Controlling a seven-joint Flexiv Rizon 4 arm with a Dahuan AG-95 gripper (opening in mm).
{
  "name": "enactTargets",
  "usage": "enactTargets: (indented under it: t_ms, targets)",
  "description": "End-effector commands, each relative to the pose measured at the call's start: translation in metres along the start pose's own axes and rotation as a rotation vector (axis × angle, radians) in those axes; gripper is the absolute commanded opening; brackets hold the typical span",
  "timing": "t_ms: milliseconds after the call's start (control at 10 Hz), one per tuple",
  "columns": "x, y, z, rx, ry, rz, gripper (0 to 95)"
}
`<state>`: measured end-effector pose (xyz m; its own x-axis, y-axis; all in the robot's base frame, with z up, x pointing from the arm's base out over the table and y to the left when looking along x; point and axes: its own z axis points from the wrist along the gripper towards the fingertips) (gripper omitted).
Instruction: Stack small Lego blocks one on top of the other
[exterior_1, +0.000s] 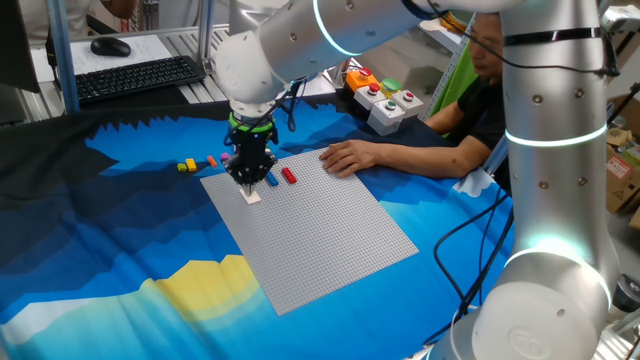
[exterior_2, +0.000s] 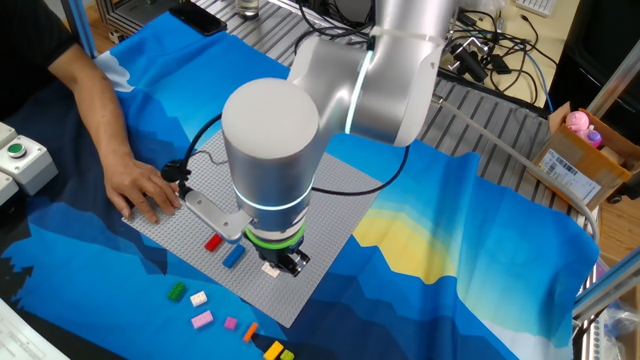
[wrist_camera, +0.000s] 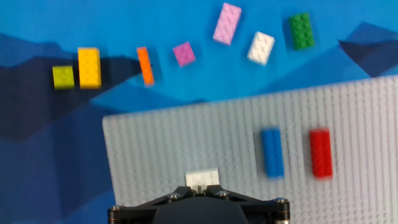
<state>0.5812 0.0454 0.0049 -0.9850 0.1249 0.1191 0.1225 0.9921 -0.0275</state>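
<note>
Hand view, my hand (wrist_camera: 200, 198) clenched over white brick (wrist_camera: 202, 179) near baseplate's (wrist_camera: 186, 143) corner edge, blue brick (wrist_camera: 272, 153) and red brick (wrist_camera: 321, 153) well apart, bare studs between.

— How is the arm (exterior_2: 340, 80) posed?

— It is seen bent over the table, its thick silver-white links lit by glowing rings, the last link turned straight down.

— And the wrist?

— A green band is worn just above the black gripper (exterior_1: 248, 180), which is pointed vertically at the surface.

— What is shown of the fingers?

— The jaws are pressed fully together; no gap is visible between the tips in either fixed view. In the hand view, only the dark gripper body is caught along the bottom edge.

— Is anything carried?

— No; the fingertips are seen closed and set low over the surface.
</note>
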Motion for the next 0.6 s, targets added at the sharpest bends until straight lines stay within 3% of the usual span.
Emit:
enactTargets:
  t_ms: [100, 400, 600]
  targets:
    - [-0.003, 0.000, 0.009, 0.000, 0.001, 0.003, 0.0]
    - [-0.001, 0.001, 0.003, 0.005, 0.001, 0.014, 0.0]
    - [0.005, 0.000, -0.013, 0.013, 0.032, 0.015, 0.0]
